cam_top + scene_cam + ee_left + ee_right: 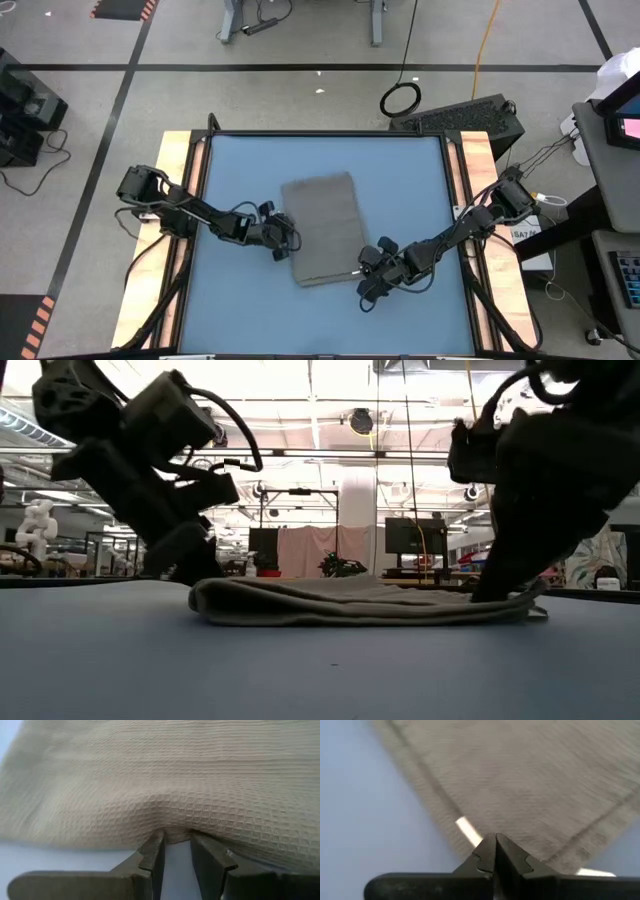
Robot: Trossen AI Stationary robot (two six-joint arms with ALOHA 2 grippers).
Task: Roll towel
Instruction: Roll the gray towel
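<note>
From above, I see the folded towel lying mid-bench, my left gripper at its left edge, my right gripper at its near right corner. At bench level, the towel lies flat between both arms. Left wrist: fingers slightly apart, pinching the waffle-weave edge. Right wrist: fingers pressed together by the white tag.

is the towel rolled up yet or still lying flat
Still flat, not rolled. The towel lies as a low rectangle on the blue table, apparently folded in layers in the low view. The left claw sits at its left edge, the right at its near right corner.
</note>
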